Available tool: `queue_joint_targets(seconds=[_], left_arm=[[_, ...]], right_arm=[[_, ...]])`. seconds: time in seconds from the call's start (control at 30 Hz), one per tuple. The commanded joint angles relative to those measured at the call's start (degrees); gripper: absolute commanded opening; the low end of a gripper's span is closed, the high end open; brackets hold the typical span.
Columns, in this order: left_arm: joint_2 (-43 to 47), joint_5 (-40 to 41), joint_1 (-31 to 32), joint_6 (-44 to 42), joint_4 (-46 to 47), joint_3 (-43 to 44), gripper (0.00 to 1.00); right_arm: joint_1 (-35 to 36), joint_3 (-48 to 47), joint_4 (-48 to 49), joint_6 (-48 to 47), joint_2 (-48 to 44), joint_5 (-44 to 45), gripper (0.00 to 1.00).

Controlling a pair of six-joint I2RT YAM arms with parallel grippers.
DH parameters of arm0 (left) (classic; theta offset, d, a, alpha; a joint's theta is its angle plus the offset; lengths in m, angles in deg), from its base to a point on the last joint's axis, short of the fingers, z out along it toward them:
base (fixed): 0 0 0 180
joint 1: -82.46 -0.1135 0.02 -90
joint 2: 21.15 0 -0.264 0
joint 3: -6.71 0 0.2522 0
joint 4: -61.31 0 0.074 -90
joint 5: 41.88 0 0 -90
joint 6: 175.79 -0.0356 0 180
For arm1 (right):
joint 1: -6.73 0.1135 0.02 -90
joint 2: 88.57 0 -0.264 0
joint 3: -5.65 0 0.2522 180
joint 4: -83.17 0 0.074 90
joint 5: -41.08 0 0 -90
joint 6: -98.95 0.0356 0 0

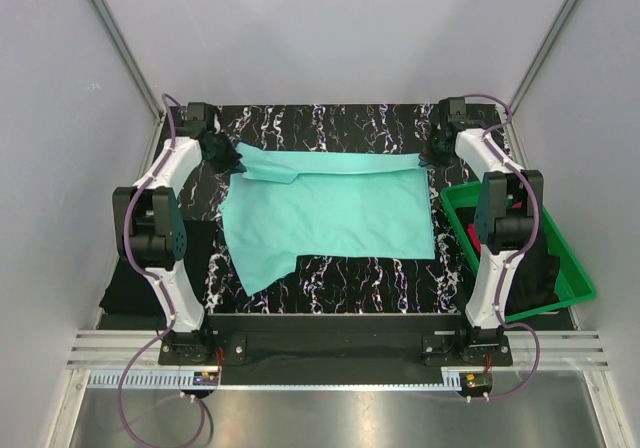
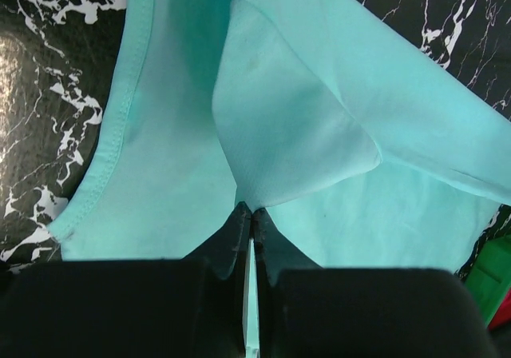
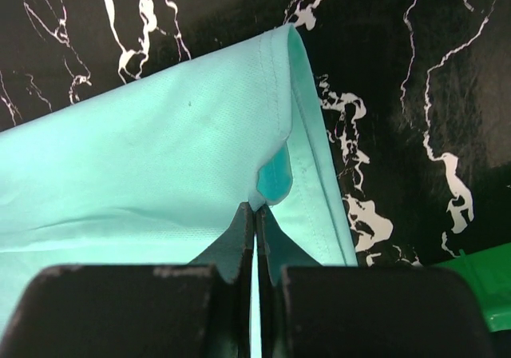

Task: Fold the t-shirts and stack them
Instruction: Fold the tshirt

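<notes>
One smooth turquoise t-shirt point(image 1: 330, 213), folded edge, stitched hem; glossy marbled mat point(image 1: 335, 128)

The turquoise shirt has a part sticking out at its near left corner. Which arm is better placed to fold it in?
Probably the left. The turquoise shirt sticks out on that arm's side; the left gripper pinches its far left edge, the right gripper its far right corner.

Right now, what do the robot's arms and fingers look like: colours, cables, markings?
Both arms look alike: the left arm and right arm have white shells with black joint housings. A purple cable loops from each base up the arm. The left fingers and right fingers are plain black, tapering to thin tips. No markings are visible.
</notes>
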Motion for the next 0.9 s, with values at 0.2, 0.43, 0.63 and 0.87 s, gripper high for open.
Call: queue_joint_targets(seconds=[0.2, 0.43, 0.63, 0.87], left_arm=[[4.67, 1.28, -0.31, -1.92, -1.77, -3.06, 0.04], [2.56, 1.19, -0.31, -3.85, -3.52, -1.3, 0.05], [1.5, 1.2, -0.75, -4.91, -4.31, -1.3, 0.06], [0.01, 1.19, -2.25, -5.61, -4.66, -1.74, 0.07]], right_arm=[[-0.24, 2.14, -0.58, 0.71, -4.09, -1.06, 0.0], [-0.24, 2.14, -1.02, 0.09, -2.77, 0.61, 0.0], [-0.24, 2.14, -1.55, 0.01, -1.63, 1.05, 0.0], [-0.24, 2.67, -1.73, -0.17, -0.84, 0.62, 0.0]])
